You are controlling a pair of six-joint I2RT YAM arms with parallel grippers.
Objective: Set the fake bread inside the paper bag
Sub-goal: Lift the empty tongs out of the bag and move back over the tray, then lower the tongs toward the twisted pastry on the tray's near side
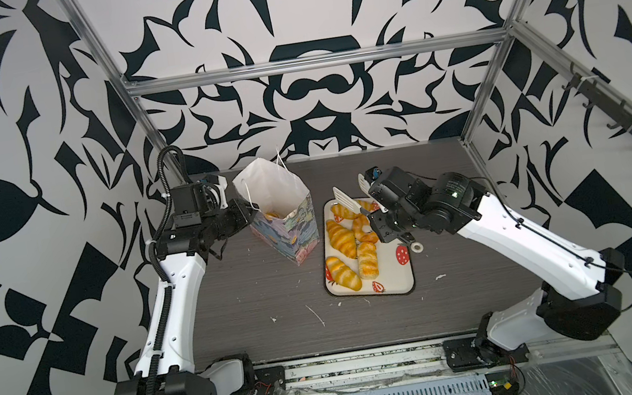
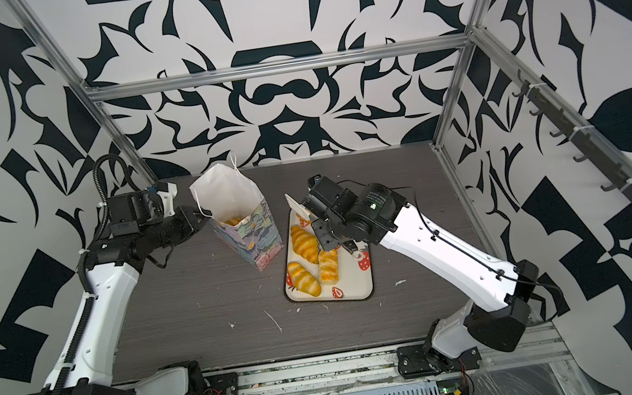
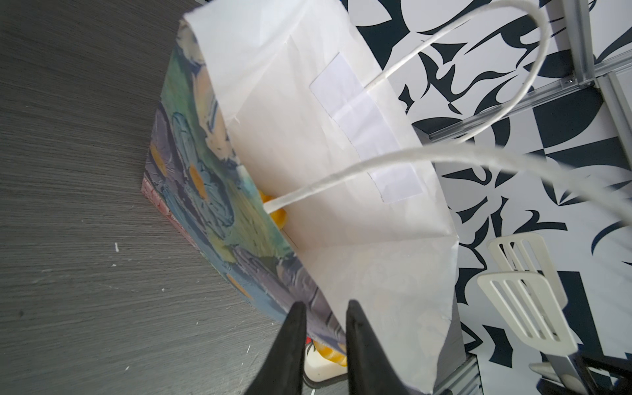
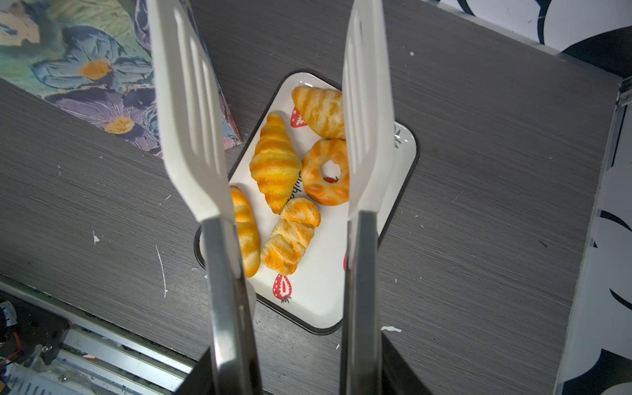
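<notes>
Five fake bread (image 4: pixel 275 164) pieces lie under spread, empty tongs (image 4: pixel 191 136) held by the right gripper (image 1: pixel 376 215). The left gripper (image 3: pixel 325 304) is part open near the paper bag (image 3: pixel 307 136) wall.

My left gripper (image 2: pixel 200 220) is part open near the left rim of the upright paper bag (image 2: pixel 248 235) — some fake bread (image 2: pixel 234 221) shows inside. More rolls (image 2: pixel 304 280) lie on the strawberry tray (image 2: pixel 355 291) beside it, under the white tongs (image 2: pixel 296 209) in my right gripper (image 2: pixel 319 227).

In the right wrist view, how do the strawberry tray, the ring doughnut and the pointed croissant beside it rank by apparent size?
1. Strawberry tray, clearly largest.
2. Pointed croissant.
3. Ring doughnut, slightly smaller; a tong blade hides its edge, so this gap is unsure.
</notes>
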